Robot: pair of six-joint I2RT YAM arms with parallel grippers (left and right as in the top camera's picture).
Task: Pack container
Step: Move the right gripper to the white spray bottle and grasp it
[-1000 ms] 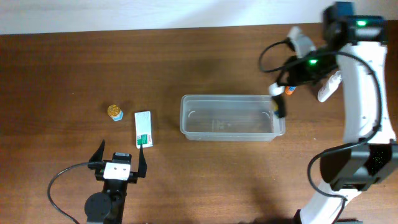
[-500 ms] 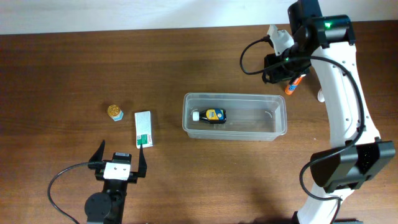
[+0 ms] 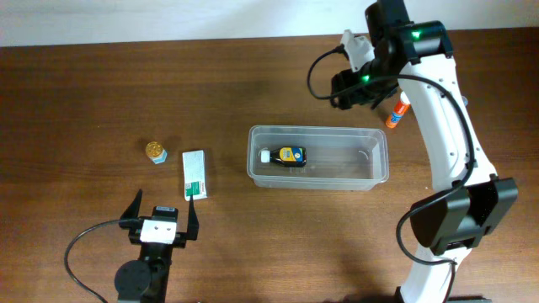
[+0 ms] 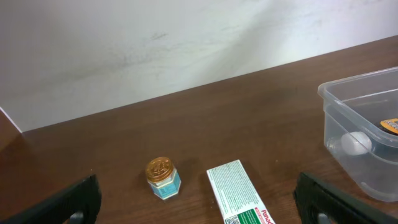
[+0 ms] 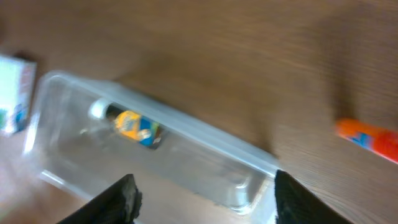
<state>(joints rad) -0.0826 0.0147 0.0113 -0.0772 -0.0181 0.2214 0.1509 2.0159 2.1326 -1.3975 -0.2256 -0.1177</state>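
Note:
The clear plastic container [image 3: 381,162] lies at mid-table. A small dark bottle [image 3: 288,155] with a yellow label and white cap lies on its side in the container's left half. My right gripper [image 3: 341,91] is open and empty, hovering behind the container's far rim. The right wrist view shows the container [image 5: 205,139] and the bottle [image 5: 132,124] below the open right gripper [image 5: 202,202]. My left gripper [image 3: 160,220] is open and empty near the front edge. In the left wrist view, the left gripper [image 4: 199,211] faces the small jar and the white-and-green box.
A gold-lidded small jar [image 3: 156,151] and a white-and-green box [image 3: 194,174] lie left of the container; both show in the left wrist view, the jar [image 4: 163,177] and the box [image 4: 239,199]. An orange tube [image 3: 396,114] lies behind the container's right end.
The bottle has appeared inside the container. My right gripper has moved from over the container's right end to the left and back. The left arm has not moved.

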